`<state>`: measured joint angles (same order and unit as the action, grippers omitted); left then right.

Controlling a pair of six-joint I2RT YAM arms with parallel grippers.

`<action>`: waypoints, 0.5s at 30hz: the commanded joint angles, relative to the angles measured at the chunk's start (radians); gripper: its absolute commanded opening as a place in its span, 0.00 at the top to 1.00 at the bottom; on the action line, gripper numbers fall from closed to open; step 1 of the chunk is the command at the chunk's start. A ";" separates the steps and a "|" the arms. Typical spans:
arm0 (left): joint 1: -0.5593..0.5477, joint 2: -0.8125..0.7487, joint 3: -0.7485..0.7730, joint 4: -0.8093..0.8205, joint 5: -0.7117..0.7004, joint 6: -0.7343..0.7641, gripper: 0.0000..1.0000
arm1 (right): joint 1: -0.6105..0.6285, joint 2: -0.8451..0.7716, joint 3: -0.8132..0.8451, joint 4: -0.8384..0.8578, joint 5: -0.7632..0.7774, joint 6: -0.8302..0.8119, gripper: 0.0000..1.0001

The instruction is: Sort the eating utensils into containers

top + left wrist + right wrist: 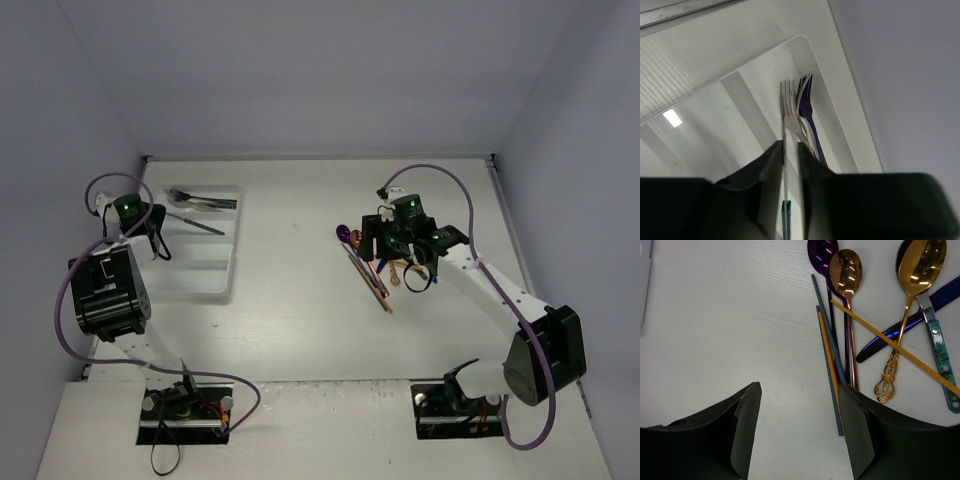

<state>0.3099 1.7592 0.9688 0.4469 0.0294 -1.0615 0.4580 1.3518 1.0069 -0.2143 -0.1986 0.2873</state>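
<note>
The white cutlery tray (214, 288) lies at the left of the table. In its far compartment rest a silver fork (789, 107) and a purple fork (806, 100), tines together. My left gripper (791, 147) hangs over that compartment, open by a narrow gap. The silver fork's handle runs through the gap and leans on the left finger only. Loose utensils (375, 270) are piled right of centre: a purple spoon (820, 252), a rose-gold spoon (846, 270), a gold spoon (920, 262), a blue knife (900, 330) and thin teal and orange handles. My right gripper (799, 387) stands open over bare table, its right finger beside the teal handle (827, 380).
A spoon with a marbled teal handle (940, 355) lies at the pile's right edge. One dark utensil (195, 224) lies slanted in the tray's middle compartment. The enclosure's walls stand close to the tray's left side.
</note>
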 commanded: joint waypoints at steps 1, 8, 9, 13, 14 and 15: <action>0.000 -0.021 0.034 0.122 0.012 -0.013 0.75 | -0.011 -0.023 0.001 0.011 0.002 -0.015 0.40; 0.000 -0.061 -0.026 0.100 0.023 0.021 0.35 | -0.017 -0.027 0.005 0.007 0.043 -0.017 0.40; 0.001 -0.066 -0.024 0.081 0.028 0.027 0.32 | -0.018 -0.027 0.007 0.006 0.051 -0.017 0.40; 0.000 -0.104 -0.028 0.000 0.057 0.042 0.28 | -0.034 -0.018 0.012 -0.011 0.113 0.003 0.40; 0.000 -0.126 -0.038 -0.018 0.065 0.037 0.28 | -0.043 -0.013 0.015 -0.020 0.133 0.009 0.41; -0.003 -0.142 -0.045 -0.027 0.080 0.037 0.28 | -0.058 -0.002 0.019 -0.036 0.149 0.013 0.41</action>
<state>0.3099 1.7443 0.9311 0.4374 0.0657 -1.0435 0.4379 1.3518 1.0039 -0.2247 -0.1448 0.2852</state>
